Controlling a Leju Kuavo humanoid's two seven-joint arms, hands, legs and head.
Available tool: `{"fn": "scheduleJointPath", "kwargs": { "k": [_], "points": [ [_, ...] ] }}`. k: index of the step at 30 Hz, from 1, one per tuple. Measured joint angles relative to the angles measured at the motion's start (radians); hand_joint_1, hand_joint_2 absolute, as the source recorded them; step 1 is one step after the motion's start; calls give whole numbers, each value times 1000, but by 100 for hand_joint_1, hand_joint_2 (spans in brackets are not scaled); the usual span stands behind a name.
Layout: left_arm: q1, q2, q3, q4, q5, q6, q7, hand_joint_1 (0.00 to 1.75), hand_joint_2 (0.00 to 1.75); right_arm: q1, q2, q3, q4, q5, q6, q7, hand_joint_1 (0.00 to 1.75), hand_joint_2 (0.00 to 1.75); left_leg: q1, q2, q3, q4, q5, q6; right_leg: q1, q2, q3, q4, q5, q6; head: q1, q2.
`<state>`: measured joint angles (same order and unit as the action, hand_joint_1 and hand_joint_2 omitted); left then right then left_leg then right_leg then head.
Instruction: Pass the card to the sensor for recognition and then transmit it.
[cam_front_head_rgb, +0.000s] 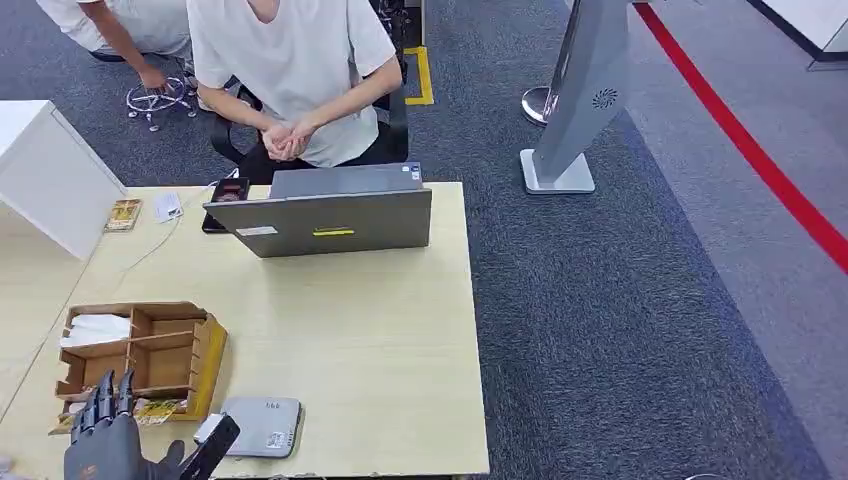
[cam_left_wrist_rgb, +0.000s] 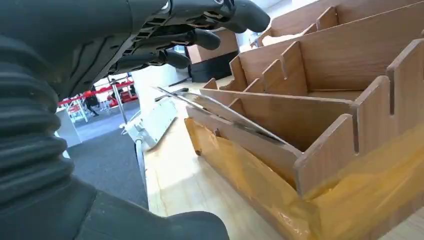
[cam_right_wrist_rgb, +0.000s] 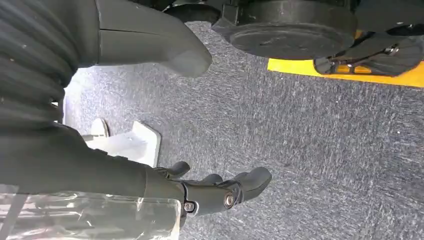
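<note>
- Left hand (cam_front_head_rgb: 105, 440) at the wooden card organizer (cam_front_head_rgb: 150, 350), fingers spread, holding nothing.
- Card (cam_left_wrist_rgb: 220, 112) in organizer slot, not picked.
- Right hand (cam_right_wrist_rgb: 215, 192) hanging over floor, fingers loose, empty.
- Grey card sensor (cam_front_head_rgb: 262, 425) on desk (cam_front_head_rgb: 380, 350); scan and handover remain.

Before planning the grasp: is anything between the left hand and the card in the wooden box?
Nothing visible is. The left hand has its fingers apart close to the card, which leans out of the wooden box's front slot, with open air between.
</note>
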<state>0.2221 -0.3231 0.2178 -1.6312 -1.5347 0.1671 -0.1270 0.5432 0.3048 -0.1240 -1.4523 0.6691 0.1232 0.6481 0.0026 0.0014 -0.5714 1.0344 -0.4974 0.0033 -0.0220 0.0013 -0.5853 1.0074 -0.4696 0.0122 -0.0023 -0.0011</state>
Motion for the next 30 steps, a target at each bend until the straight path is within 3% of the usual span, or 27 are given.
{"fn": "scheduleJointPath", "kwargs": {
  "k": [9,30],
  "points": [
    [-32,24,0,8,0,3,39,0,175,2,0,0,-2,18,16,0,0,175,0,0,0,0,0,0,0,0,0,0,0,0,0,0],
    [-45,43,0,17,0,3,47,0,175,5,0,0,-5,18,19,-1,0,175,0,0,0,0,0,0,0,0,0,0,0,0,0,0]
  ]
}}
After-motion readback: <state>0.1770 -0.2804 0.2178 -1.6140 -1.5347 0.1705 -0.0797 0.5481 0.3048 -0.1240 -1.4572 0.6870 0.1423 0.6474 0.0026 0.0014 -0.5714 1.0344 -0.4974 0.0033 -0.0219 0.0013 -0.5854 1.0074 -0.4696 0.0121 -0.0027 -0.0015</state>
